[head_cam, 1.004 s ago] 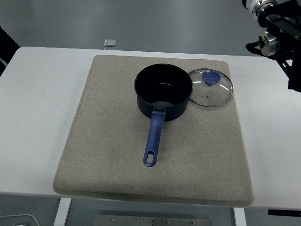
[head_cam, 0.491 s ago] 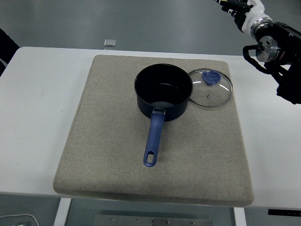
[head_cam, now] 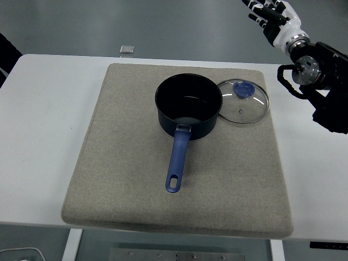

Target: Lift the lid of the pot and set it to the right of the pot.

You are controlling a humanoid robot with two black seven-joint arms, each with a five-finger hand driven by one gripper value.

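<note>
Starting at the near edge, the white table (head_cam: 38, 163) carries a large beige mat (head_cam: 125, 190) that covers most of its middle. On the mat, a blue handle (head_cam: 178, 159) points toward the near edge and joins a dark pot (head_cam: 189, 106) that sits a little past the mat's centre, uncovered, its dark inside showing. Just to the right of the pot lies the glass lid (head_cam: 243, 101), flat on the mat with its blue knob (head_cam: 243, 89) facing up; its left rim touches or nearly touches the pot's wall, and which of the two cannot be told. The lid lies within the mat, near its far right corner.

Farther back and to the right, the right arm (head_cam: 321, 81) comes in from the right edge over the bare table beside the mat. Its right hand (head_cam: 269, 15) is raised at the top of the view, beyond the table's far edge, fingers spread loosely and holding nothing. The lid lies well apart from that hand, nearer to the camera and to its left, with clear space between them.

At the table's far edge, left of the pot, sits a small grey object (head_cam: 126, 49). A dark shape, too little of it visible to identify, shows at the far left edge.
</note>
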